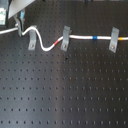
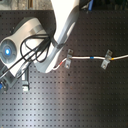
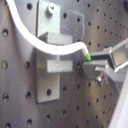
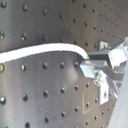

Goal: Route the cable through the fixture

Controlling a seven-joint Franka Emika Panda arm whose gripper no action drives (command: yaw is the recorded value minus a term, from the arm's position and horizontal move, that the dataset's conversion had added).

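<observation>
Now pincer (image 3: 86,61) clenched on cable (image 3: 50,47) beside fixture (image 3: 52,55).

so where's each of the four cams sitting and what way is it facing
First exterior view: raised, angled down on the breadboard, cable and three clips; only the gripper shows.
Second exterior view: overhead, straight down; the arm hides much of the scene.
First wrist view: on the gripper, close on the board; fingers grip the cable.
Second wrist view: same mount, other angle; one fixture visible behind the cable, fingers at its green-marked part.
Shared: both wrist views show the gripped cable; both exterior views its blue and yellow bands.
</observation>
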